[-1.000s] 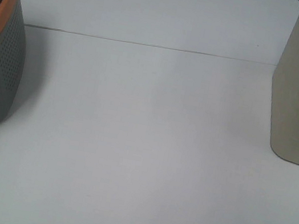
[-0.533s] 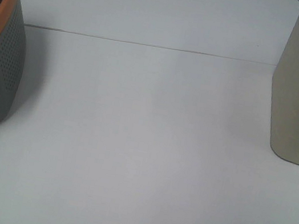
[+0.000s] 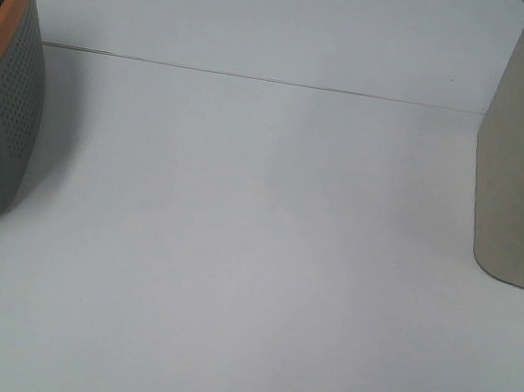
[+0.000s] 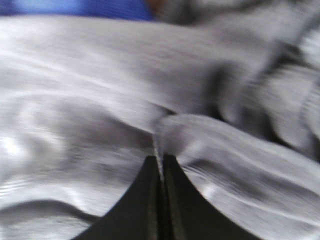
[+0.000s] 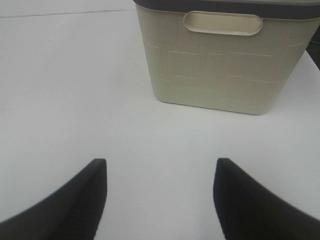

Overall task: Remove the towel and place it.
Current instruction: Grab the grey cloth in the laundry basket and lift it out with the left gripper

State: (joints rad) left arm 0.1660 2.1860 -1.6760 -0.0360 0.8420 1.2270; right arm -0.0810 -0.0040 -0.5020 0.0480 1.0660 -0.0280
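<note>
Inside the grey basket [image 3: 1,120], the left gripper [image 4: 160,165] had just closed, pinching 1 fold of the towel [image 4: 90,90], so it looked ready to lift. The right gripper [image 5: 161,170], well apart from the basket, hung spread and empty.
</note>
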